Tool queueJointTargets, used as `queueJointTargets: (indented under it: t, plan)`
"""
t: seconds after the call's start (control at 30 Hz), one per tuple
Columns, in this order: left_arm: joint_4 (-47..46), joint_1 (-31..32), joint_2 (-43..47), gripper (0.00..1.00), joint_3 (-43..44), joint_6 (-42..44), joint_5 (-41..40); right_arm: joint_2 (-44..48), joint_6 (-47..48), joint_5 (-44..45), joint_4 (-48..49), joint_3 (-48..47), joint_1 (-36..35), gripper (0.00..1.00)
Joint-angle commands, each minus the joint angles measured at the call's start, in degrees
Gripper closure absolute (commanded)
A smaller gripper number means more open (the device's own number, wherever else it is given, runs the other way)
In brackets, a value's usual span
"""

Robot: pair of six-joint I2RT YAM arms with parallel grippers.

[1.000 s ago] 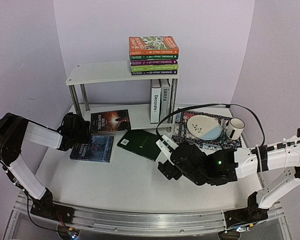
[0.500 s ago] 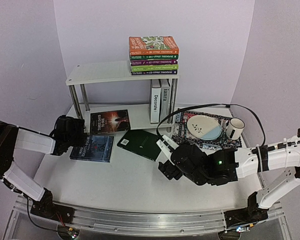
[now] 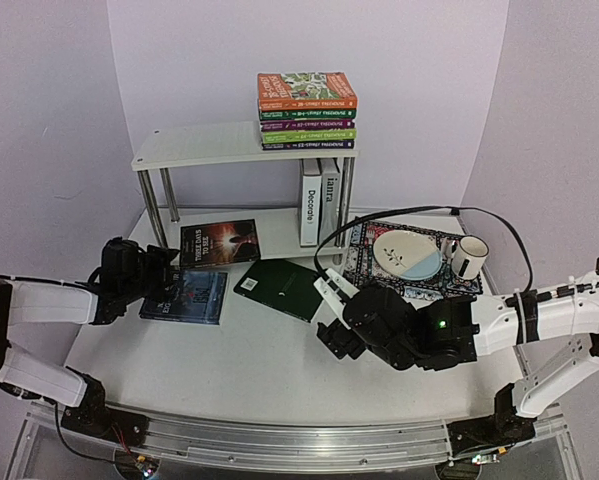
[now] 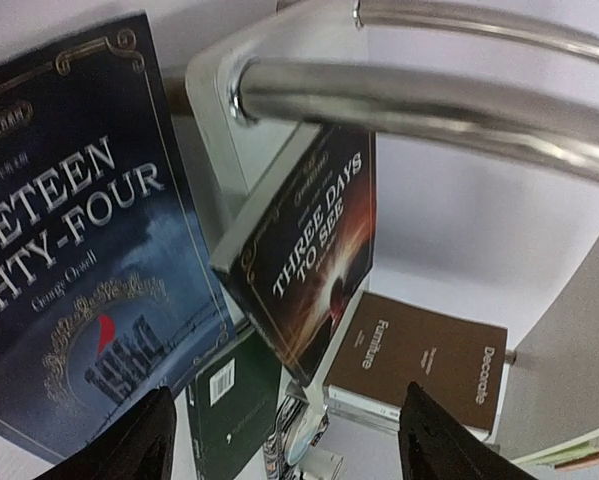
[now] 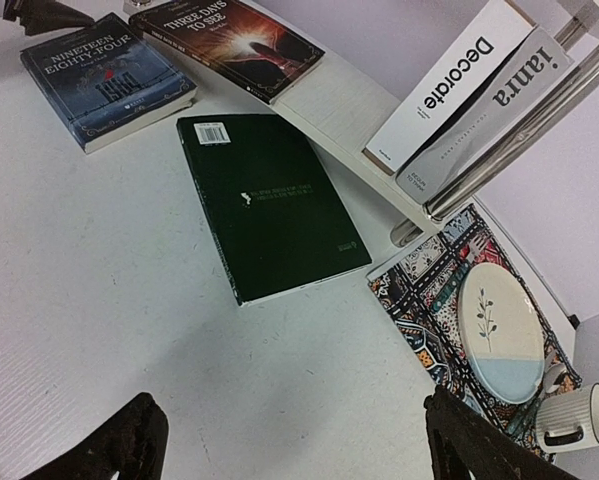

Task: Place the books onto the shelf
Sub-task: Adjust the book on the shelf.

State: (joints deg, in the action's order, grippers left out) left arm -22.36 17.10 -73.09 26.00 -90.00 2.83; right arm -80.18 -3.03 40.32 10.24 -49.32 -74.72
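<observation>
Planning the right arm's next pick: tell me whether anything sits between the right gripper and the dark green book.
Nothing visible does. Only bare table lies between the open right gripper and the dark green book, which lies flat.

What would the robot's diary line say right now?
left gripper: open, by blue book | right gripper: open, empty | green book: on table | shelf: stack on top

Pale lilac walls [image 3: 179, 60] closing in at far, left and right, white matte surface [image 3: 249, 370] below, metal rail [image 3: 279, 442] along its near edge, soft even light
</observation>
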Motion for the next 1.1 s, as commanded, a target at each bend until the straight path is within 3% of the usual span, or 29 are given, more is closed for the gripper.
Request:
queueJointTargets:
  t: [0.0, 0.17, 0.3, 0.5, 0.73, 1.07]
  plan:
    - [-0.15, 7.67, 2.47, 0.23, 1.10, -3.00, -3.91, 1.11, -0.25, 2.47, -0.34, -0.48, -0.30, 0.10]
    - [-0.27, 10.39, -1.54, 0.21, 3.78, -6.58, -5.11, 1.95, 2.05, 4.06, -0.10, 0.74, 0.43, 0.08]
    - [-0.50, 12.32, -5.17, 0.23, 5.97, -7.78, -7.10, 2.71, 4.28, 1.41, -0.47, 2.47, 5.58, 0.05]
    - [-1.32, 13.85, -9.57, 0.24, 8.49, -9.04, -11.00, 10.61, -2.08, -12.02, 3.20, 9.53, 17.07, 0.02]
    - [-3.29, 13.97, -14.11, 0.28, 10.46, -11.23, -13.93, 18.02, -9.18, -20.99, 7.83, 19.15, 27.79, 0.02]
    - [-6.82, 14.01, -22.15, 0.42, 15.24, -13.27, -15.99, 21.40, -9.50, -19.09, 21.36, 32.47, 28.32, 0.02]
